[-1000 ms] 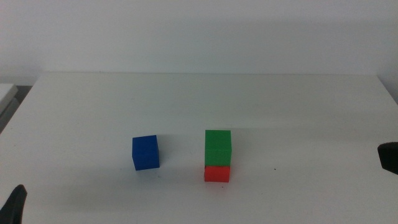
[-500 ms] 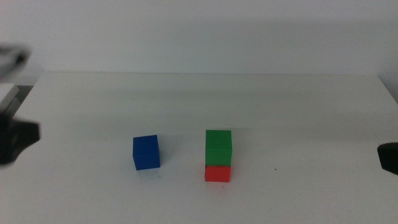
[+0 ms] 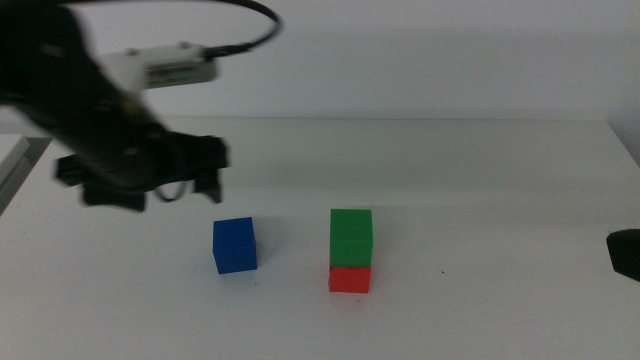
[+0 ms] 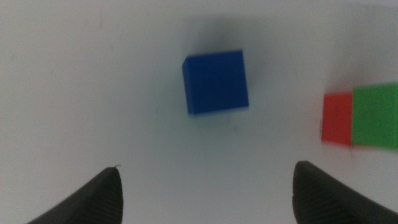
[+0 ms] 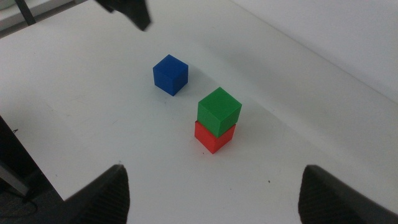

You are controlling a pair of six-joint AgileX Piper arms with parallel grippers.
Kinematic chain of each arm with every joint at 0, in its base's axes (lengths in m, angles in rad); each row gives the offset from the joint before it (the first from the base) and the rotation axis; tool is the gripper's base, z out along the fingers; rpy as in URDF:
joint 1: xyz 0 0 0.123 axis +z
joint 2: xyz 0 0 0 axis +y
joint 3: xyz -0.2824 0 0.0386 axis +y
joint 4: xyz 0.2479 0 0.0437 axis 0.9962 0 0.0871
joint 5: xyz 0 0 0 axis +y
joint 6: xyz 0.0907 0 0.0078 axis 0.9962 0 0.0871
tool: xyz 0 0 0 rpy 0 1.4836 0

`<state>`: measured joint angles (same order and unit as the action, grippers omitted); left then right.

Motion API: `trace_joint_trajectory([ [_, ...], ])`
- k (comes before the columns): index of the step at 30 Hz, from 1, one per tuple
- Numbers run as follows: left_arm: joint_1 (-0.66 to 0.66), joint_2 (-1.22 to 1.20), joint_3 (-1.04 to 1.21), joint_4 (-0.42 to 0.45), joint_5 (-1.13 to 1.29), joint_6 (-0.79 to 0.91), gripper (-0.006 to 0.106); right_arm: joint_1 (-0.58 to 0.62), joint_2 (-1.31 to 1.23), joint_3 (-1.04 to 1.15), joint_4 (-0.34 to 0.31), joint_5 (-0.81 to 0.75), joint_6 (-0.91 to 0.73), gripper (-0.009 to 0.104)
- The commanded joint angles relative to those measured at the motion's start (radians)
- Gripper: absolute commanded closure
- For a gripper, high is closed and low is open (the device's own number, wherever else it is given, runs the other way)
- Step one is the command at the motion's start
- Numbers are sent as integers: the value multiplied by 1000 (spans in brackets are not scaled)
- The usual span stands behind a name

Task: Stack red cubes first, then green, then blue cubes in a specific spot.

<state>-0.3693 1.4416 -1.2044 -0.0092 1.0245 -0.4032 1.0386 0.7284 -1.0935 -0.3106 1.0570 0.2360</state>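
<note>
Item 1, blue cube (image 3: 234, 245): sits flat on the white table (image 3: 480, 180), toward the front edge, left of centre. No long axis (equal sides); faces run nearly square to the table edges, w/ a slight twist in the left wrist view. Untouched, nothing gripping it.

Item 2, green cube (image 3: 351, 236): sits on top of red cube (image 3: 349, 279), edges roughly aligned, near the front edge, about mid-table. Stack upright. Just beside the blue cube, w/ a clear gap between.

Item 3, left gripper (image 3: 208, 160): change since 0.5 s ago: was blurred at the far left edge, now swung in over the table, hovering above and behind-left of the blue cube. Jaws spread wide, holding nothing; the blue cube shows ahead of the gap in its wrist view.

Item 4, right gripper (image 3: 626, 253): parked at the right edge, unmoved; jaws wide apart, empty.

Status: red and green tiers done; the left arm's arrival prob. means the blue pick is starting. Needs to descend straddling the blue cube.
</note>
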Motion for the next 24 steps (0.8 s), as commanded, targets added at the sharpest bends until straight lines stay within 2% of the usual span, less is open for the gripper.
trace_joint_trajectory([
  [1, -50, 51, -29, 101, -73, -101, 8, -1, -5, 3, -5, -6, -8, 4],
  [2, -56, 70, -29, 99, -108, -103, 8, -1, -5, 3, -5, -6, -8, 4],
  [4, -58, 121, -31, 29, -170, -133, 8, -1, -5, 3, -5, -6, -8, 4],
  [6, -58, 171, -37, 0, -202, -164, 8, -1, -5, 3, -5, -6, -8, 4],
  [12, -58, 294, -55, 19, -200, -230, 8, -1, -5, 3, -5, -6, -8, 4],
  [24, -58, 454, -55, 42, -253, -230, 8, -1, -5, 3, -5, -6, -8, 4],
])
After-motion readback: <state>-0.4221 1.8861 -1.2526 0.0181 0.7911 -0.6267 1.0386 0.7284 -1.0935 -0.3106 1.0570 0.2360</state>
